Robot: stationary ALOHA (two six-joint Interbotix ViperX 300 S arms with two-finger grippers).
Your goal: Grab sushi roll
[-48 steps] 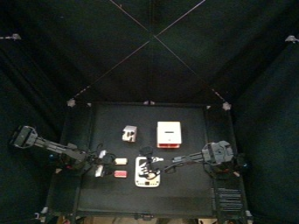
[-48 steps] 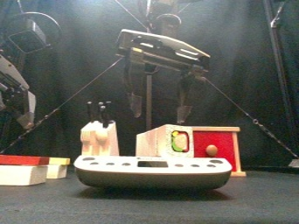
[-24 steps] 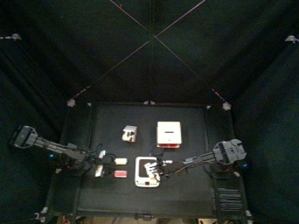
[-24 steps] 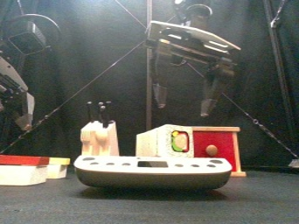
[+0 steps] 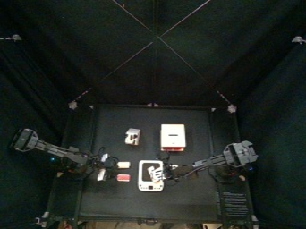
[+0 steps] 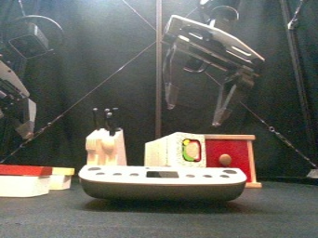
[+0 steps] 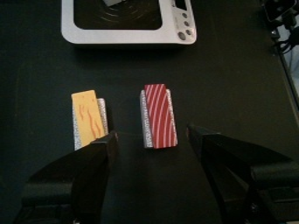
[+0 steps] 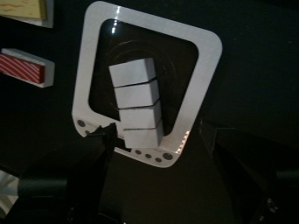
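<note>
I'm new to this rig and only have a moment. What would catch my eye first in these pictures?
In the front view, the right claw hangs open above a white tray at the table's front. The right wrist view shows that tray holding a row of white sushi roll pieces, right below the claw. The left claw, also open, hovers over a red-striped piece and an orange piece lying side by side.

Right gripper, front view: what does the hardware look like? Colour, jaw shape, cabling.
The right gripper is all black: two long, narrow fingers tapering to tips, hung from a flat crossbar with glossy highlights. A black cable loops above its wrist. No markings are readable. The left gripper matches, with broad matte black jaws; the left arm carries a boxy black housing.
</note>
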